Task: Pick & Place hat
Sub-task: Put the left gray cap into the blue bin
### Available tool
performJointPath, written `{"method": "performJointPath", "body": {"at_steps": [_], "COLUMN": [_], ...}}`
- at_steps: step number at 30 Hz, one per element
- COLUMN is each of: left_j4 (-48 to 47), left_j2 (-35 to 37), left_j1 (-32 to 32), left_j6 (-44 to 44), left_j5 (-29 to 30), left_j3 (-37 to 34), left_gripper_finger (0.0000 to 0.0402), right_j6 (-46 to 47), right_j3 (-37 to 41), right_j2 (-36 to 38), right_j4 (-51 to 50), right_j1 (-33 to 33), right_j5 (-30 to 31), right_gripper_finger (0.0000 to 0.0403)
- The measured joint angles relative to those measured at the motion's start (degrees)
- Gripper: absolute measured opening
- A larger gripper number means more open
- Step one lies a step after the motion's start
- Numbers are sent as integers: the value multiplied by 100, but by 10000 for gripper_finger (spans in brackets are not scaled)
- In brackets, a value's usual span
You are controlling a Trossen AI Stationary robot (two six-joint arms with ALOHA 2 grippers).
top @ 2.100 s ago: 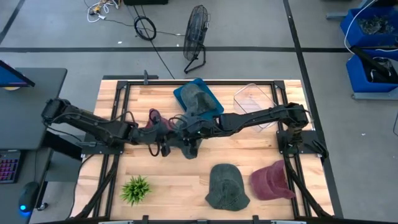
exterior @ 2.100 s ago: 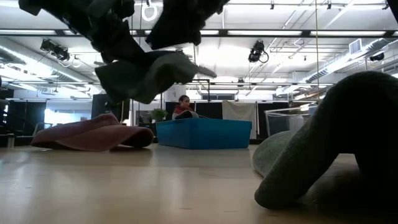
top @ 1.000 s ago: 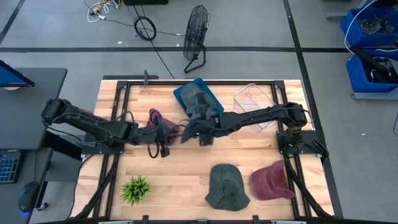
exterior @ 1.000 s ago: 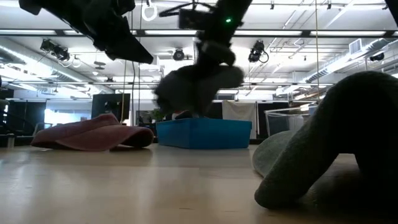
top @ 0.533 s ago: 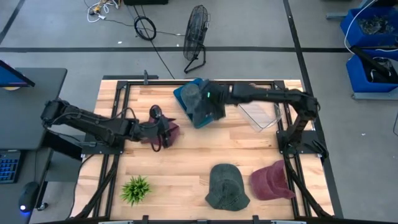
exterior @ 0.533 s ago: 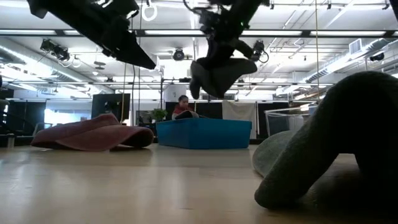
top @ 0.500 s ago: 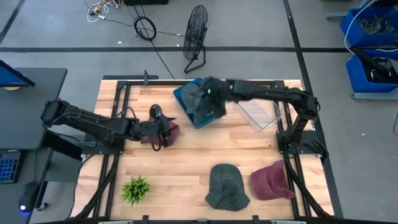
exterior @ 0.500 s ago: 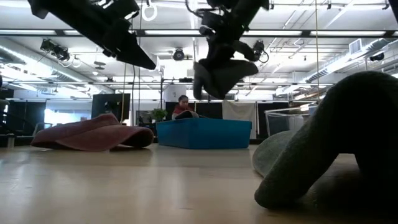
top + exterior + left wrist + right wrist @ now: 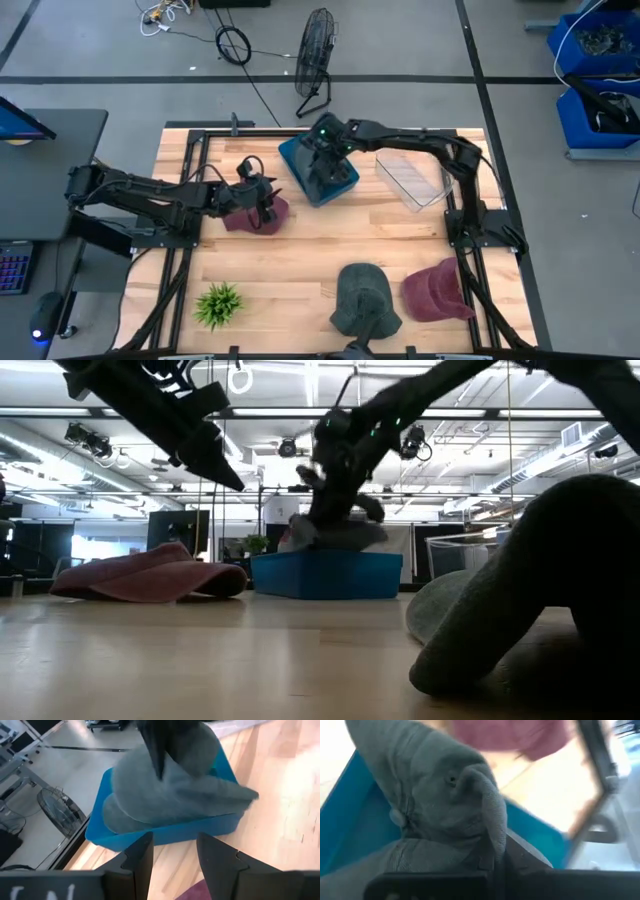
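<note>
1. The left end effector (image 9: pixel 262 200) hovers over the maroon hat (image 9: pixel 255 213), fingers parted and holding nothing.
2. The right end effector (image 9: pixel 325 150), closed on a grey hat (image 9: pixel 322 172), lowers it into the blue bin (image 9: pixel 342 187); release seems to remain.
3. On the counter (image 9: pixel 290 260), another grey hat (image 9: pixel 364 296) and a red hat (image 9: pixel 437 291) apparently await picking.

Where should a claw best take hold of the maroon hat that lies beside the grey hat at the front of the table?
Grip the maroon hat at its brim, which sticks out toward the table's right edge, coming straight down from above. The crown looks domed and soft, so it gives less to pinch, while the flat brim lies clear of the grey hat beside it.
</note>
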State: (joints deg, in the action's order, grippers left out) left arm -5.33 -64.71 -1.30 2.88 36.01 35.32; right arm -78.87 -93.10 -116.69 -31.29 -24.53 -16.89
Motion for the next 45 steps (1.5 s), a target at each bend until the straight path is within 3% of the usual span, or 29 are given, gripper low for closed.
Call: {"method": "performJointPath", "body": {"at_steps": [3,7,9,15,21,25,34,42,45], "left_j4": [-121,-181,-186,-187,-190,-190,-190,-187,-192], "left_j2": [0,0,0,0,0,0,0,0,61], "left_j1": [0,-5,-4,-5,-5,-5,-5,-5,-5], "left_j6": [87,98,98,208,245,247,251,251,253], "left_j5": [-1,-2,-2,-2,-2,-2,-2,-2,-5], "left_j3": [-1,-3,-3,-3,-3,-3,-3,-3,-7], "left_gripper_finger": [154,154,154,154,154,154,154,154,154], "right_j6": [-4,-262,-156,788,1538,1950,1989,1646,1756], "right_j3": [0,-7,-6,0,0,0,0,0,7], "right_j2": [-401,-514,-510,-415,-410,-410,-410,-344,-131], "right_j4": [19,393,627,992,824,755,829,864,788], "right_j1": [-53,1,4,11,35,60,133,361,505], "right_j5": [-140,718,734,852,1637,1814,1845,2913,2874], "right_gripper_finger": [3,8,14,41,55,65,111,171,181]}}
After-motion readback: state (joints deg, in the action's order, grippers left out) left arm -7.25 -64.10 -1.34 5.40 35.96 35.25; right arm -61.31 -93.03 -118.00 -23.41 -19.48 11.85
